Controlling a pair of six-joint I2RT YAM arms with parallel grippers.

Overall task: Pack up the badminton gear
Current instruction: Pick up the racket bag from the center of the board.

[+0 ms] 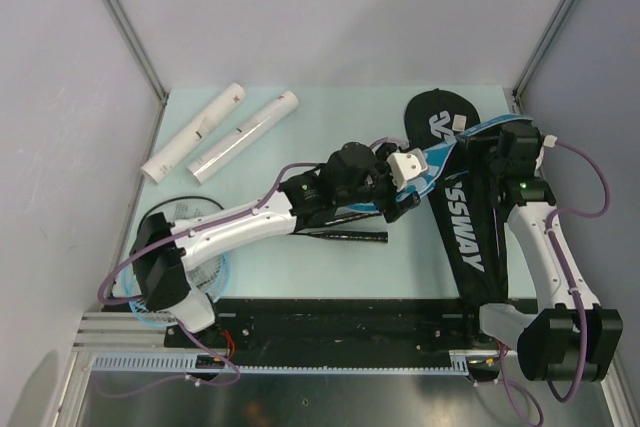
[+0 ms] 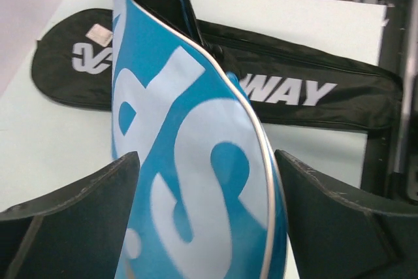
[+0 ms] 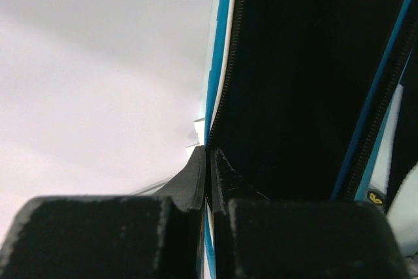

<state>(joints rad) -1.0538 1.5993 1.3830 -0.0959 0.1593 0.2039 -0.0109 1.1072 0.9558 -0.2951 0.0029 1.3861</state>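
Badminton bag (image 1: 462,232) fabric is clamped in the right gripper (image 3: 209,161): its two dark fingers are pressed together on the bag's zippered, blue-and-white piped edge, with the black inside of the bag rising just to the right of them. The left gripper (image 2: 206,161) stands spread wide, and the blue flap (image 2: 176,96) with its big white lettering runs up between the two fingers; they flank it without pinching it, and whether either finger touches the cloth I cannot tell. From above, this flap is lifted off the table (image 1: 300,277) between the two grippers, while a separate black bag lies flat along the right side, its white letters running lengthwise. A black racket handle (image 1: 345,235) lies on the table just beside the left forearm, and a round racket head (image 1: 212,265) shows partly under that arm near its base; whether they belong to one racket is hidden. Two white tubes (image 1: 243,136) lie side by side at the far left corner, well apart from the bag.
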